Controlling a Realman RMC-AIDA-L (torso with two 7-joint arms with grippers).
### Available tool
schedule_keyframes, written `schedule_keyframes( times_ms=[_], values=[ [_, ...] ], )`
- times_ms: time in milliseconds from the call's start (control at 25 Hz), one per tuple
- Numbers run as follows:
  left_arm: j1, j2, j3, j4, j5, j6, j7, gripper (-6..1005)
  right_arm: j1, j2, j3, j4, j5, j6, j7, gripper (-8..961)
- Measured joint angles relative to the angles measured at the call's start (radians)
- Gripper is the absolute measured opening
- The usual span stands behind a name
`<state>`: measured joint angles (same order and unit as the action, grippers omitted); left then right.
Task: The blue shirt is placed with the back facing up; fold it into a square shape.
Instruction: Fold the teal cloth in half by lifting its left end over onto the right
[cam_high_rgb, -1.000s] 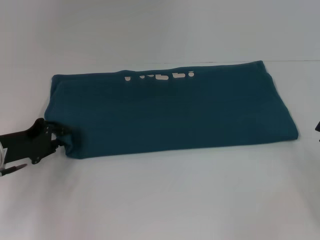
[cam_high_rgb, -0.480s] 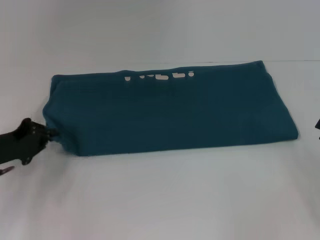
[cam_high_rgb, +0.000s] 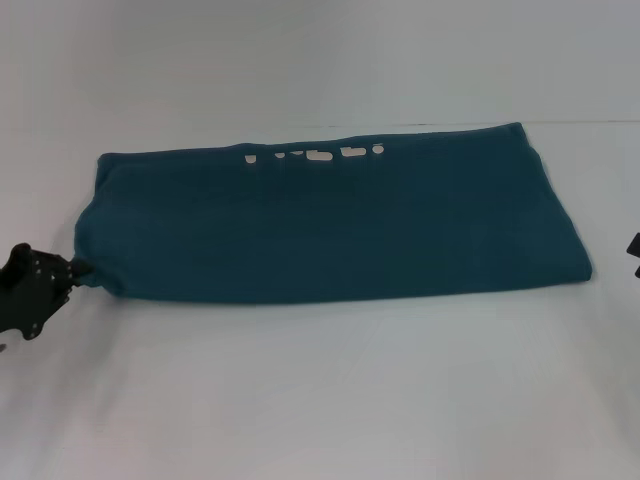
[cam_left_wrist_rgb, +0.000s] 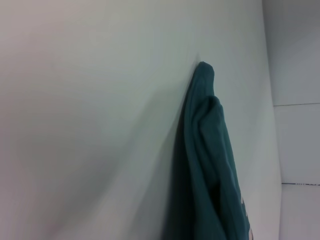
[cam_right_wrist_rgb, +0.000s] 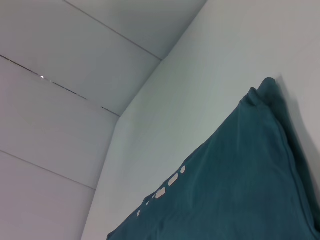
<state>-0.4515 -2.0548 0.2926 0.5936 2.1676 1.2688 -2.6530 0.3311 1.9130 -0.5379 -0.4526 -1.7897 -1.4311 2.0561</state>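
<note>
Left gripper (cam_high_rgb: 72, 268) pinches the blue shirt (cam_high_rgb: 330, 225) at its near-left corner, apparently pulling the folded band flat across the table (cam_high_rgb: 320, 400). Right gripper (cam_high_rgb: 634, 246) waits at the right edge, jaws unreadable.

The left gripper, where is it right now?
In the head view, the left gripper is low at the robot's left edge of the white table, pinching the near-left corner of the blue shirt.
</note>
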Motion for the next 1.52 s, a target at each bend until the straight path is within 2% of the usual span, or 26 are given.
schedule_keyframes(
  times_ms=[440, 880, 1120, 1280, 1520],
  values=[
    [0.015, -0.007, 0.008, -0.032, 0.026, -0.04, -0.001, 53, -0.007, 0.001, 0.0, 0.0, -0.002, -0.002, -0.006, 683],
    [-0.019, -0.003, 0.027, -0.047, 0.083, -0.071, -0.003, 483, -0.008, 0.003, 0.001, 0.0, -0.002, -0.002, -0.005, 682],
    [-0.063, 0.0, 0.027, -0.085, 0.083, -0.114, 0.003, 551, -0.005, 0.003, 0.001, 0.0, -0.002, -0.002, -0.006, 681],
    [-0.091, 0.002, 0.028, -0.106, 0.084, -0.146, 0.005, 551, -0.004, 0.003, 0.001, 0.0, -0.002, -0.002, -0.005, 681],
    [-0.096, 0.001, 0.036, -0.102, 0.077, -0.139, 0.005, 550, -0.006, 0.002, 0.001, 0.0, 0.0, -0.002, -0.001, 682]
  ],
)
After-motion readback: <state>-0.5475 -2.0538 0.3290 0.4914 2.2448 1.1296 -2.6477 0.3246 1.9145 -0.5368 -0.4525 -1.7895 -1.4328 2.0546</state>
